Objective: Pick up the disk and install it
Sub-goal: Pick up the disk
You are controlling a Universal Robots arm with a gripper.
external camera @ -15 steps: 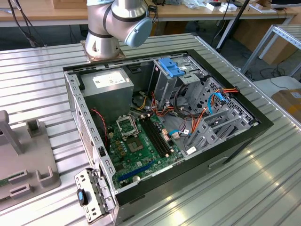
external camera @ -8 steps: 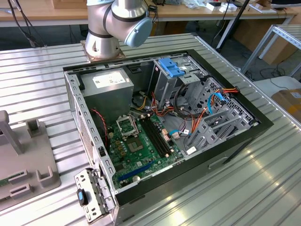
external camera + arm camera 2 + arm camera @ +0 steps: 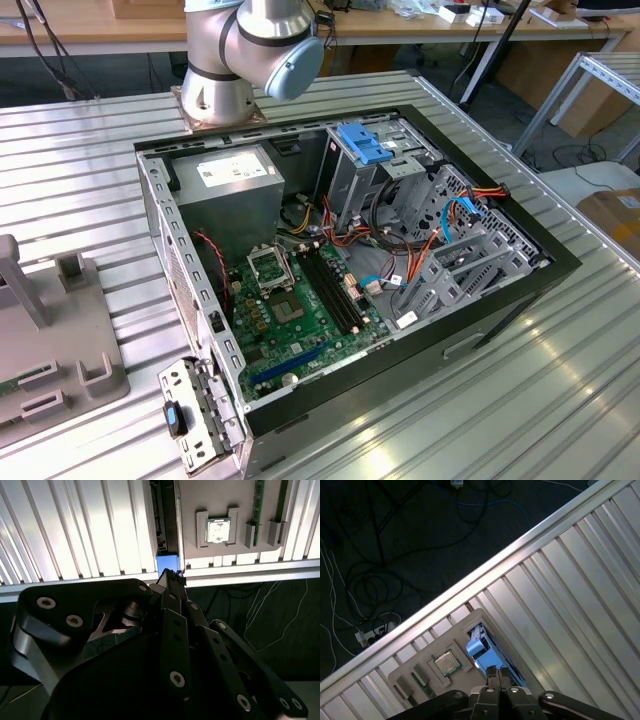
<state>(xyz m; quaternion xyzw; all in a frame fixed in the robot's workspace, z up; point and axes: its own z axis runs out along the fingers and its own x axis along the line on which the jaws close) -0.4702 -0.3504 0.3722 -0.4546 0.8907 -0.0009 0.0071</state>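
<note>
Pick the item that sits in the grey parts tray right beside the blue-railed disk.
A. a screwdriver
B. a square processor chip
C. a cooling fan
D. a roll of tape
B: in the first wrist view a square, silver-topped processor chip lies in a pocket of the grey tray beside the slot that holds the disk, with the tool close at the disk's end.

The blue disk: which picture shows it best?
The first wrist view: the disk shows its blue side, standing in the grey holder. The second wrist view catches its blue end edge-on. The exterior view looks at the computer case.
</note>
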